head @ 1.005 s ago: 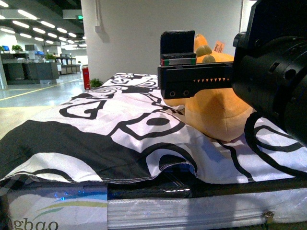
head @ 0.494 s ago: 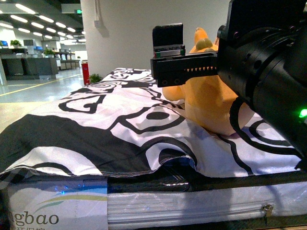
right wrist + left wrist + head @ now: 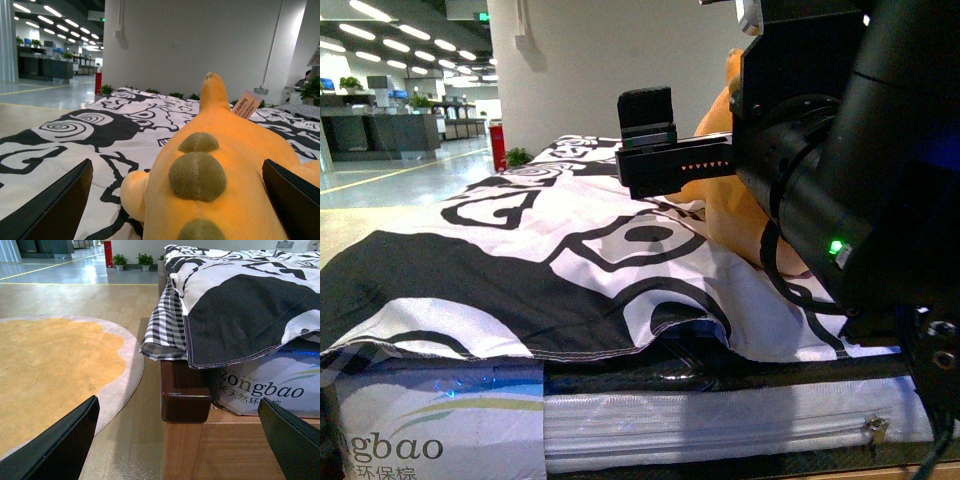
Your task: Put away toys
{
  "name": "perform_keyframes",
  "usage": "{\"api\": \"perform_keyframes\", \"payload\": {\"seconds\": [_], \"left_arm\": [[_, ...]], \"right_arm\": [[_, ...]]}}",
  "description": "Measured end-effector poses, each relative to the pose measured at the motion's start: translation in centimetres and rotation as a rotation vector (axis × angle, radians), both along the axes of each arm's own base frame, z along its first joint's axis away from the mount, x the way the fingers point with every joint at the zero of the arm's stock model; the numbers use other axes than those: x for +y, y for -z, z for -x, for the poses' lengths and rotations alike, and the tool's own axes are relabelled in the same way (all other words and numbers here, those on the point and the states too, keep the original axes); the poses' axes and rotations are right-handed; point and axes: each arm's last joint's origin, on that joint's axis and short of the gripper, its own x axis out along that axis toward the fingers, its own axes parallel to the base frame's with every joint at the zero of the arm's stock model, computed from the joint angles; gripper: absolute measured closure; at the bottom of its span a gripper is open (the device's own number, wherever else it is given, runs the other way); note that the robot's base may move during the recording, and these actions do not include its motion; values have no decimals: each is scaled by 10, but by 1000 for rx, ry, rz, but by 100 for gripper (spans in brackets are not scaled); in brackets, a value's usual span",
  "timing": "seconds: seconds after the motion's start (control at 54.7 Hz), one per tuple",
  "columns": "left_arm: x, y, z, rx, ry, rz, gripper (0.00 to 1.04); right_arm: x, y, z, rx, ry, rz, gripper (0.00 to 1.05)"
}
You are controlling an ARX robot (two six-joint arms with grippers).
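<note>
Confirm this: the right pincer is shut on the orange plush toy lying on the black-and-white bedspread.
Wrong on one point: the right pincer is open, not shut. The right wrist view shows its fingers spread wide either side of the orange plush toy, which does lie on the black-and-white bedspread.

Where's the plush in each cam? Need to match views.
Front: plush right of centre on the cover, mostly hidden behind the right arm.
Left wrist: not in it.
Right wrist: plush close up between the open right pincer fingers, filling much of the frame.
Shared landmark: the black-and-white cover, in all three.
</note>
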Motion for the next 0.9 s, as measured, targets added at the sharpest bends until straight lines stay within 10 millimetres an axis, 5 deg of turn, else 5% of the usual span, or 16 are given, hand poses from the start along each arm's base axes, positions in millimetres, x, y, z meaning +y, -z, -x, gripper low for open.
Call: {"api": "perform_keyframes", "payload": {"seconds": [0.402,0.823,0.896], "left_arm": [[0,0,0,0,0,0,6],[0,0,0,0,0,0,6],[0,0,0,0,0,0,6]], "right_arm": [[-5,6,-7,-45,49,49,3],[-13,8,-5,-88,59,142,63],[-16,7,-3,-89,66,155,80]]}}
